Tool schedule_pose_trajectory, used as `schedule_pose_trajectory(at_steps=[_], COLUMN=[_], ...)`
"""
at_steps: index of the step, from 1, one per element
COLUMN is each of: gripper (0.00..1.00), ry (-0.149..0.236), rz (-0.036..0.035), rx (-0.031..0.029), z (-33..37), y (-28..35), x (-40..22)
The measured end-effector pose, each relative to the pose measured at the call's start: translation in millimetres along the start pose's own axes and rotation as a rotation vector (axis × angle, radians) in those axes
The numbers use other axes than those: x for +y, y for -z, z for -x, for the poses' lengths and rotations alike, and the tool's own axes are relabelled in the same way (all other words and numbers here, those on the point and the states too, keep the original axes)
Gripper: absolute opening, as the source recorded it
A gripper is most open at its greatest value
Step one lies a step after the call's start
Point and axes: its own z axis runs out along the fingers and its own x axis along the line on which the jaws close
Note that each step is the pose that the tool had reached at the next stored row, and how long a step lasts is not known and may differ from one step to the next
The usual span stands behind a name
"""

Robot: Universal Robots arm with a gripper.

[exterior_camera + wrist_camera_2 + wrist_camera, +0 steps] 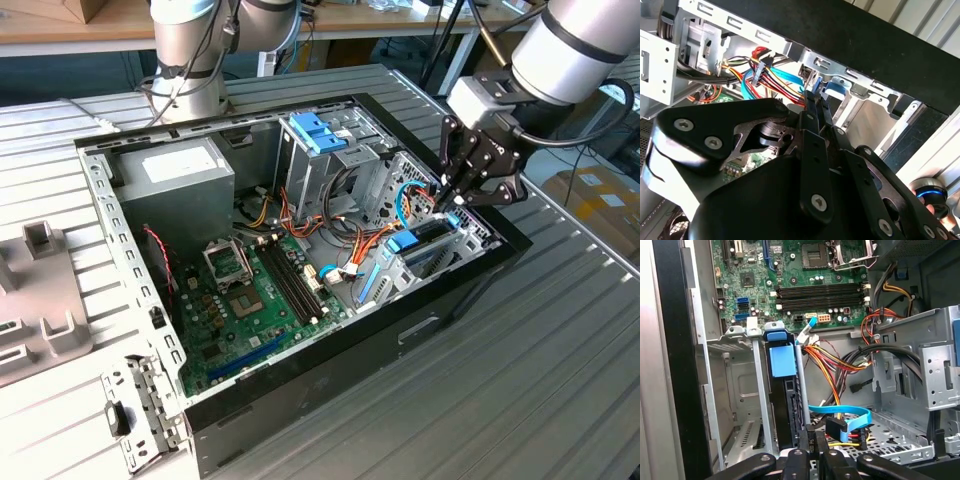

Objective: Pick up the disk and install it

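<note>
Disk (pixel 785 405) stands on edge in the drive cage at the front corner of the open computer case (pixel 300 400), at about 3 o'clock from the motherboard (pixel 250 300) in the exterior view. We see its dark body framed by a pale blue carrier, with the blue end tab (pixel 782 360) toward the motherboard in the first wrist view. In the exterior view the blue tab (pixel 405 241) sits just below the tool (pixel 452 205).

Our tool hangs directly over the near end of the disk, its black fingers (pixel 812 450) drawn close together, and in the second wrist view the fingers (pixel 812 107) reach down to something blue. We judge that it pinches the edge of the carrier, though the contact itself is hidden.

We take the disk to be stiff, fairly heavy for its size, and sensitive to knocks. Its plastic rails may flex, so the firm end edge looks the better hold. Orange and red cables (pixel 835 362) and a flat blue cable (pixel 840 415) lie just beside it.
</note>
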Motion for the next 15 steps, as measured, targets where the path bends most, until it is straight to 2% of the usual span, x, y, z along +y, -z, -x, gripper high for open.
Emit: schedule_pose_trajectory(at_steps=[5,15], gripper=[0.17,0.17], ry=[0.000,0.000], rz=[0.0000,0.0000], rx=[0.0000,0.0000], z=[-4.7,-7.7], y=[-0.3,-0.9], x=[4.7,6.4])
